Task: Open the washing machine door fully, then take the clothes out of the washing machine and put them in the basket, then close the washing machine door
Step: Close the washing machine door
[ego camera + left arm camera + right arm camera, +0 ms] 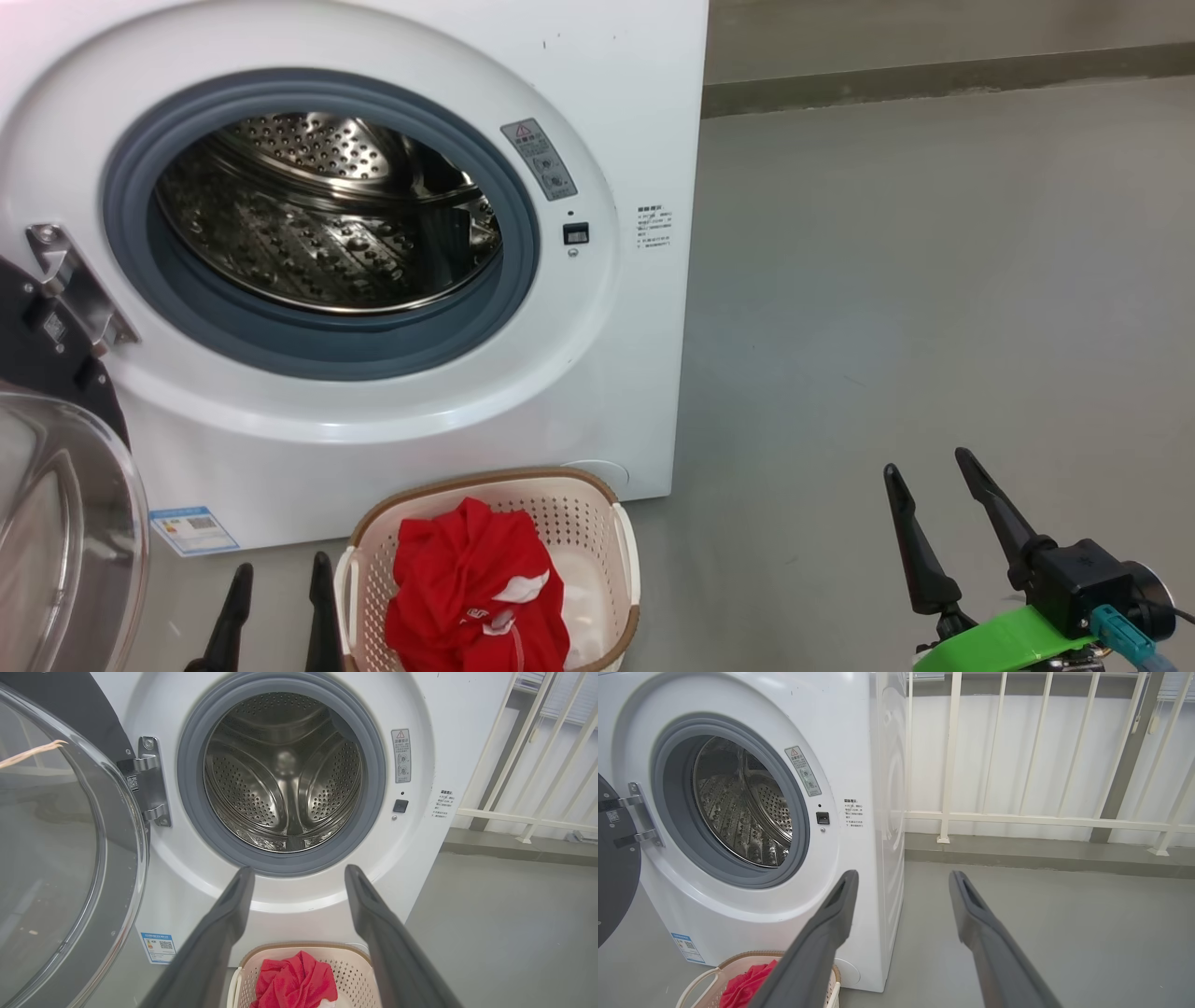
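Red fabric clothes point(467, 588) in cream perforated basket point(583, 527) before white washing machine point(607, 112); black-rimmed glass door point(56, 523) needs closing; left gripper point(283, 563), right gripper point(926, 462) spread, empty.

Red and white are being shown by the clothes point(467, 569) at lower centre, cream perforations and a brown rim by the basket point(583, 523). White is being shown by the washing machine point(616, 112).
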Tool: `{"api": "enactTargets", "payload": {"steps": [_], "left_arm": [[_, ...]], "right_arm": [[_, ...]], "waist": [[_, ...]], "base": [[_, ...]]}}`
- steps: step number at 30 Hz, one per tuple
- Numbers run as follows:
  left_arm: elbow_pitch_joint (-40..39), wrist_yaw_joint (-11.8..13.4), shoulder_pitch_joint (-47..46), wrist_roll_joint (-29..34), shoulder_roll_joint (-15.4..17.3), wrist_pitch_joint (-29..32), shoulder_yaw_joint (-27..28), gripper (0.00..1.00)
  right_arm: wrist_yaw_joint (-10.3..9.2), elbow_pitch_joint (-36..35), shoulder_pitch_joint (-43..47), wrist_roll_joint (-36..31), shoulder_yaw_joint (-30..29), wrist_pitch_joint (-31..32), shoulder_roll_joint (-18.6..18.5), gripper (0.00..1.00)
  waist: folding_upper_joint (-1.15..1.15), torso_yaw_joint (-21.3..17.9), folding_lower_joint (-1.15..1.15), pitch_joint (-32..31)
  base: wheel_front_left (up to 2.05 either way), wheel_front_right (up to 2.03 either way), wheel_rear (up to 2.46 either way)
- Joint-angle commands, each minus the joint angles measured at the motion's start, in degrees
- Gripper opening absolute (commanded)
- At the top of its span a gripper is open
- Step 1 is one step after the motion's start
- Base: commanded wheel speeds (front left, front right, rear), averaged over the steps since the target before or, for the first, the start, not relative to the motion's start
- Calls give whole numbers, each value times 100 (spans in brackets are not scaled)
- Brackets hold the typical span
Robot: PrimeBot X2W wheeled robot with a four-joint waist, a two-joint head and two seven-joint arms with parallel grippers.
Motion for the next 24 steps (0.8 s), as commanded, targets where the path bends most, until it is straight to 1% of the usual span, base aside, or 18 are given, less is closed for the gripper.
{"api": "enactTargets", "payload": {"steps": [1, 4, 9, 14, 18, 24], "left_arm": [[-169, 62, -54, 1, 84, 3, 161, 100], [-203, 88, -53, 2, 83, 33, 137, 100], [-282, 52, -56, -89, 83, 44, 109, 100], [-386, -46, -47, -120, 112, 39, 25, 100], [-428, -15, -32, -62, 153, 53, -9, 100], [-527, 66, -40, 21, 143, 3, -50, 100]], "right_arm": [[28, -150, -89, -60, 137, -36, -48, 100], [28, -154, -89, -67, 124, -36, -48, 100], [28, -164, -79, -55, 104, -36, -48, 100], [28, -151, -73, -42, 80, -36, -48, 100], [28, -158, -78, -33, 71, -36, -48, 100], [28, -156, -82, -34, 83, -36, -48, 100]], "waist": [[0, 0, 0, -5], [0, 10, 0, -6], [0, 32, 0, 3], [0, 62, 0, 25], [0, 89, 0, 46], [0, 141, 0, 70]], "base": [[-98, 98, 0], [-125, 125, 0], [-166, 166, 0], [-117, 117, 0], [-56, 56, 0], [-5, 5, 0]]}}
